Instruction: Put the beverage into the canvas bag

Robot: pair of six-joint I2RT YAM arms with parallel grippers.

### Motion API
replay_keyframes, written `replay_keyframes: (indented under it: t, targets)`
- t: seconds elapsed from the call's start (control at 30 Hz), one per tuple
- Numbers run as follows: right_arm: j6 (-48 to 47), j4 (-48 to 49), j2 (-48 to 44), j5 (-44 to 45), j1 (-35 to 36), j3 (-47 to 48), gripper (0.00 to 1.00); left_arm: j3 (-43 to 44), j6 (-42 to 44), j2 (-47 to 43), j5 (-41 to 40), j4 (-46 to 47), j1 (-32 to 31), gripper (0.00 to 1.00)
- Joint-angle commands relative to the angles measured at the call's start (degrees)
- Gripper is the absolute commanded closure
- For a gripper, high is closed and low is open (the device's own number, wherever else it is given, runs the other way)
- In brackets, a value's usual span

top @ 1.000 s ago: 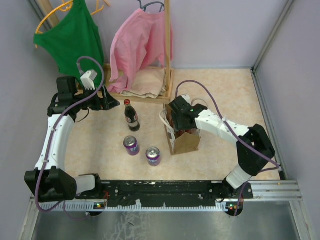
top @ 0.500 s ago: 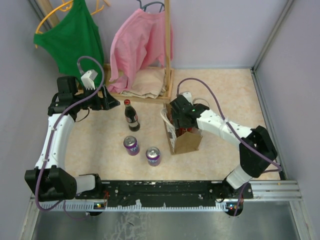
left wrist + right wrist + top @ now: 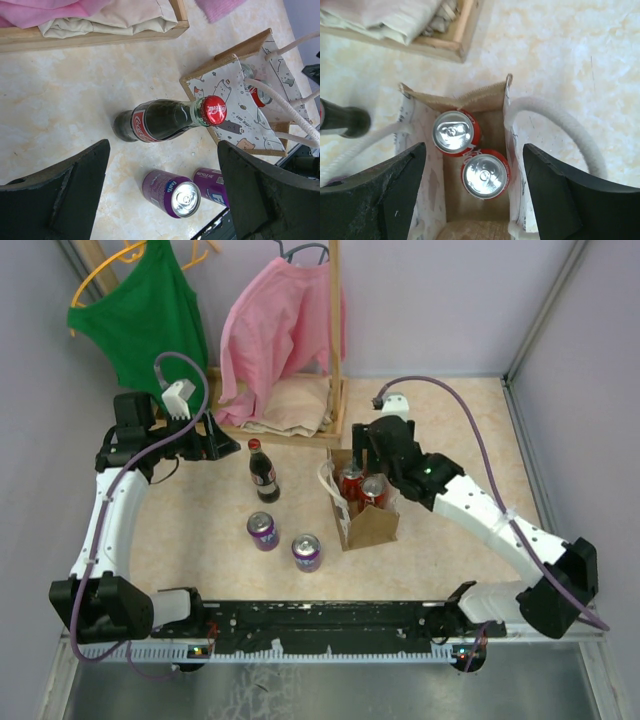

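The tan canvas bag (image 3: 368, 523) with white loop handles stands upright at mid table and holds two red cola cans (image 3: 360, 485), seen from above in the right wrist view (image 3: 485, 175). My right gripper (image 3: 366, 442) is open and empty, raised above the bag's far end (image 3: 475, 97). A glass cola bottle (image 3: 263, 473) with a red cap stands left of the bag, also in the left wrist view (image 3: 160, 119). Two purple Fanta cans (image 3: 263, 531) (image 3: 306, 552) stand in front of the bottle. My left gripper (image 3: 228, 447) is open and empty, left of the bottle.
A wooden rack base (image 3: 290, 432) with a beige cushion (image 3: 290, 405) sits at the back. A pink garment (image 3: 275, 335) and a green top (image 3: 145, 320) hang above it. Walls close in the left, back and right sides.
My right gripper has risen out of the bag and drawn back toward the far side, open. Two red cans now show inside the bag. The left arm has not moved.
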Motion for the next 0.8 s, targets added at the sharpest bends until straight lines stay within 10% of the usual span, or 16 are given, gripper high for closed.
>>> replay_keyframes:
  t: [0.0, 0.43, 0.77]
  targets:
    - [-3.61, 4.37, -1.1, -0.77, 0.28, 7.56, 0.23, 0.95, 0.87, -1.74, 0.62, 0.65, -0.01, 0.06]
    - [-14.08, -15.17, 24.82, -7.87, 16.65, 44.72, 0.25, -1.21, 1.93, -4.18, -0.3, -0.11, -0.01, 0.06]
    - [-10.8, -24.51, 30.72, -15.08, 23.56, 42.54, 0.25, -5.64, -2.15, -4.84, -5.17, 0.78, 1.05, 0.05]
